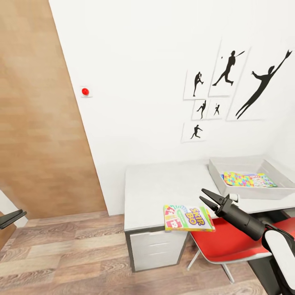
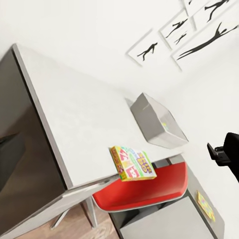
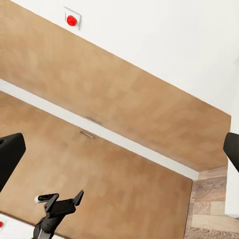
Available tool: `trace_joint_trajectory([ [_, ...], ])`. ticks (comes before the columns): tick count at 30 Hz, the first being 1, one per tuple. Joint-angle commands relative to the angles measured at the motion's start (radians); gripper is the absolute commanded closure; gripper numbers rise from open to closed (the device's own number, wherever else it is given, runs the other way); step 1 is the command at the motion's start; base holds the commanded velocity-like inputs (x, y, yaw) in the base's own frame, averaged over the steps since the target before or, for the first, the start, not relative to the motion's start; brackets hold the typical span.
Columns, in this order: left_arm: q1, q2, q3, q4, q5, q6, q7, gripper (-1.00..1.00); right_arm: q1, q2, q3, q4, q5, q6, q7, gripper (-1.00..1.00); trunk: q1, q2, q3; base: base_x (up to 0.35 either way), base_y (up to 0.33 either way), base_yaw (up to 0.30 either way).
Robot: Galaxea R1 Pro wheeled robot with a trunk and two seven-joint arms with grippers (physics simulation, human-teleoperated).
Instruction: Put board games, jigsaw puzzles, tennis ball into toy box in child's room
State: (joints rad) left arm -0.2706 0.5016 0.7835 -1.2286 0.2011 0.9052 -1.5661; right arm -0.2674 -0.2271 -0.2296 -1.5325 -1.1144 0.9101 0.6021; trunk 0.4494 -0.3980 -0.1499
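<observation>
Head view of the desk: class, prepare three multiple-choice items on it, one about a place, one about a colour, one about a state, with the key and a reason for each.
1. Where does the SKIP BO box lie?
A. at the table's front edge, overhanging
B. inside the toy box
C. on the floor

2. What colour is the chair seat?
A. blue
B. red
C. grey

3. How are the right gripper's jaws?
A. shut on the box
B. shut on nothing
C. open

Key: A, its corner juts past the edge; B, the seat renders red; C, the fingers are spread, holding nothing.
</observation>
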Motion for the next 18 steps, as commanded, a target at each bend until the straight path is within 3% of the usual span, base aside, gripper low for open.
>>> trace_joint_trajectory([
  [1, -0.001, 0.0, 0.0, 0.0, -0.002, 0.011, -0.005, -1.0, -0.001, 0.0, -0.001, 0.0, 0.001, 0.006, 0.003, -1.0, 0.001, -0.002, 0.0, 0.0, 0.0, 0.0],
  [18, -0.001, 0.0, 0.0, 0.0, -0.002, 0.011, -0.005, -1.0, -0.001, 0.002, 0.005, 0.0, 0.001, 0.003, -0.001, -1.0, 0.001, -0.002, 0.015, 0.0, 0.0, 0.0],
])
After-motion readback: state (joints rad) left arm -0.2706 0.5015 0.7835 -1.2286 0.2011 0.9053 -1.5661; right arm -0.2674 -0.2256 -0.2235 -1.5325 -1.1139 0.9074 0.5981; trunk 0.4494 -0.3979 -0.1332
